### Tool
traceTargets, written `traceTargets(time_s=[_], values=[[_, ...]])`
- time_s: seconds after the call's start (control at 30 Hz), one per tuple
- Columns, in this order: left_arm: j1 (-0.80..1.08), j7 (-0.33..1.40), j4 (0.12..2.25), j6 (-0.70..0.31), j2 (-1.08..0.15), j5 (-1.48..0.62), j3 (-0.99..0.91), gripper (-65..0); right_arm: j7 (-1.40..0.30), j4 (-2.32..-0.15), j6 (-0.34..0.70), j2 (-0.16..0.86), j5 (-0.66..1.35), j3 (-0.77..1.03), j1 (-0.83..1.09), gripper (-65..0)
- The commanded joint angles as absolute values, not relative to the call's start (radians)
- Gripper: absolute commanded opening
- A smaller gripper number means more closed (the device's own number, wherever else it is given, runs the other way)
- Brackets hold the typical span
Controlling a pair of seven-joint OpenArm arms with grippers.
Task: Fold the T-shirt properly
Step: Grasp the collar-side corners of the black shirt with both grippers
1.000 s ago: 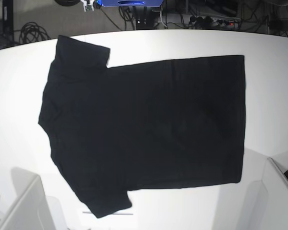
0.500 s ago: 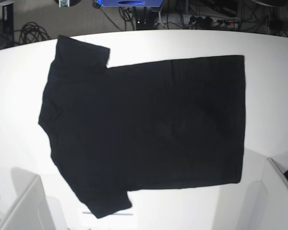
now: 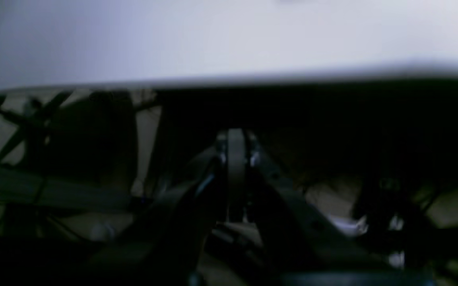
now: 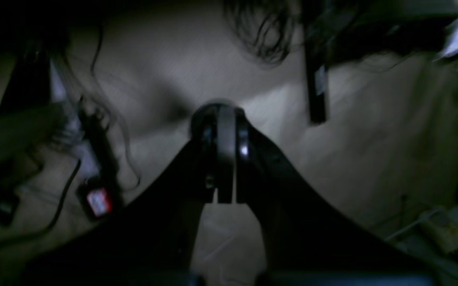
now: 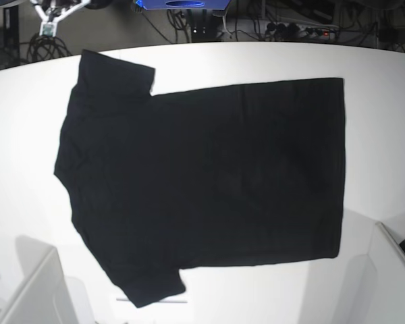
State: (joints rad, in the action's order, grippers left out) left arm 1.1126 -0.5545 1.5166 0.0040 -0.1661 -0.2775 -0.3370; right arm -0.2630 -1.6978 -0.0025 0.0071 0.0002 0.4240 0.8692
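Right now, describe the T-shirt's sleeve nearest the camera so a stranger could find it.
Start at the white table; the black T-shirt lies spread flat across it, collar end at the view's left. The near sleeve juts from the lower-left corner toward the bottom edge, unlike the far sleeve by the cables.

1. The left wrist view is blurred and dark; below the white table edge the closed gripper fingers can be identified.
2. The right wrist view is dim; floor cables smear together.
3. Both arms are cut off by the base view's top edge.

A white table is seen in the base view. Tangled cables and a power strip are seen on the floor beyond it.
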Motion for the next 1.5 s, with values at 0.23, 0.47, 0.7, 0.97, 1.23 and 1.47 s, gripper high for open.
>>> traceTargets(time_s=[0.23, 0.47, 0.7, 0.97, 1.23, 1.47], values=[[1.213, -0.573, 1.765, 0.007, -0.171, -0.298, -0.343, -65.0, -0.328, -1.986, 0.001, -0.070, 0.041, 0.489, 0.806, -65.0], [1.207, -0.573, 1.791, 0.007, -0.171, -0.298, -0.395, -41.3, -0.507, -2.020, 0.286, -0.079, 0.358, 0.559, 0.716, -65.0], [1.125, -0.427, 1.797, 0.005, -0.173, -0.298, -0.397, -44.1, -0.852, -2.017, 0.478, -0.074, 0.613, 0.742, 0.573, -31.7], [0.964, -0.180, 1.802, 0.004, -0.188, -0.300, -0.398, -47.9, -1.021, -1.937, 0.495, -0.073, 0.618, 0.849, 0.418, -31.1], [0.924, -0.056, 1.813, -0.124, -0.237, -0.593, -0.435, -23.7, -1.024, -1.836, 0.496, -0.062, 0.501, 0.842, 0.352, -31.1], [0.854, 0.114, 1.805, -0.280, -0.205, -0.667, -0.588, -11.0, -1.015, -1.747, 0.501, -0.056, 0.501, 0.791, 0.357, -31.1]])
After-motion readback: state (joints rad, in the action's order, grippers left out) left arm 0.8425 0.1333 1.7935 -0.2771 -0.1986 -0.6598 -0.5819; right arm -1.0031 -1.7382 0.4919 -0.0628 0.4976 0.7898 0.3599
